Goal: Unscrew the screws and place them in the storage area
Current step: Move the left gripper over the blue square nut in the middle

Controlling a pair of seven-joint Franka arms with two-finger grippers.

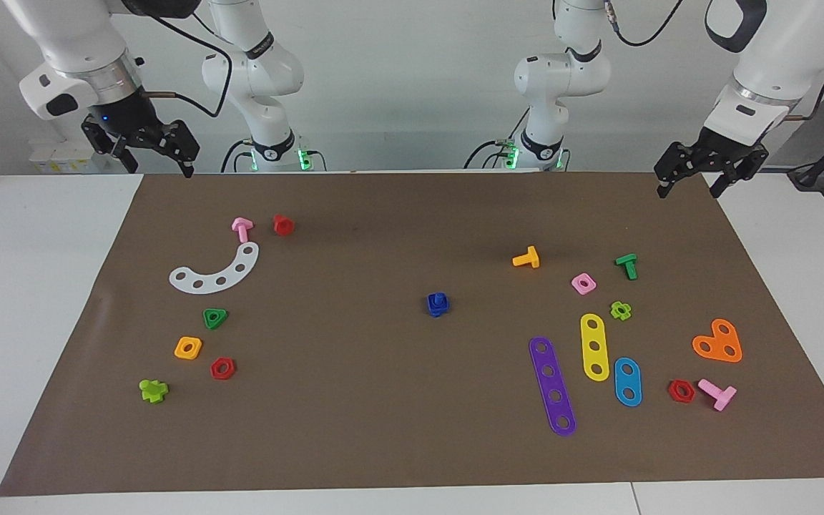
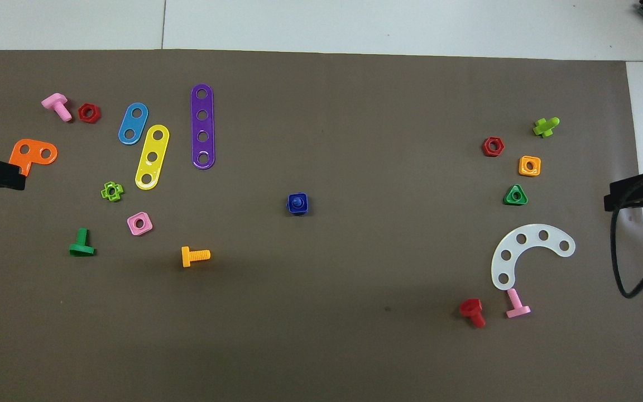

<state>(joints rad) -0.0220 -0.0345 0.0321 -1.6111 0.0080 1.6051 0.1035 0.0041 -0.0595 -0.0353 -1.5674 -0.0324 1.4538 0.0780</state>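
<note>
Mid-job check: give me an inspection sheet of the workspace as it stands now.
Surface: brown mat on a white table.
Job's things: blue bolt and nut, assembled, mid-mat.
Clutter: loose nuts, bolts and strips at both ends, including purple strip and white curved strip.
Grippers: left gripper and right gripper both open, raised over the mat's two ends, waiting.
Cables: black cable at the right arm's end.
Surroundings: white backdrop behind the table.

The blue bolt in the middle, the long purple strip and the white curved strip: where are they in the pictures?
Blue bolt [image 1: 438, 304]: facing view, on the stem standing up from its nut.
Purple strip [image 1: 553, 386]: facing view, between its two middle holes.
White curved strip [image 2: 529, 249]: overhead view, on the inner edge of the arc.
</note>
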